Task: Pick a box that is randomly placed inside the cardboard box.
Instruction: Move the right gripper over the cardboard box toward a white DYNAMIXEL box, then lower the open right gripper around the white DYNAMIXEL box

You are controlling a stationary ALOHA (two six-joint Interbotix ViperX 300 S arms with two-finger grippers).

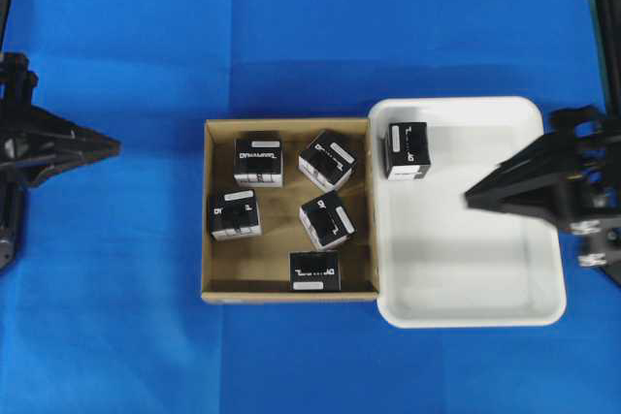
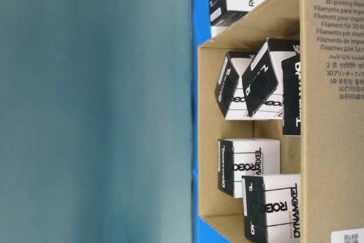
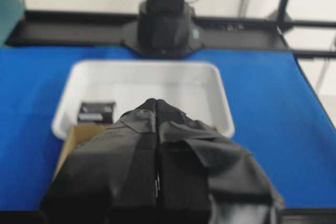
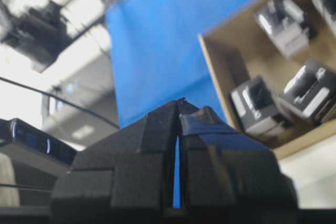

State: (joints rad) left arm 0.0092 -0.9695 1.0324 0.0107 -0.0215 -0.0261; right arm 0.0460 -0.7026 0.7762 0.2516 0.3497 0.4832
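Boxes (image 1: 258, 159): five lie inside the cardboard box (image 1: 221, 281), one in the white tray (image 1: 485, 309) beside it; both grippers' fingers, left (image 1: 114, 146) and right (image 1: 470, 197), pressed together, empty.

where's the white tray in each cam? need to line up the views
Overhead: white tray right of centre, touching the cardboard box's right wall; one black carton in its top-left corner.
Table-level: only partly in view at the top edge, right of centre, behind the cardboard box, with the carton in it.
Left wrist: centre, beyond the shut left gripper.
Right wrist: pale patch at the bottom right, likely the tray.
Shared landmark: the cardboard box.
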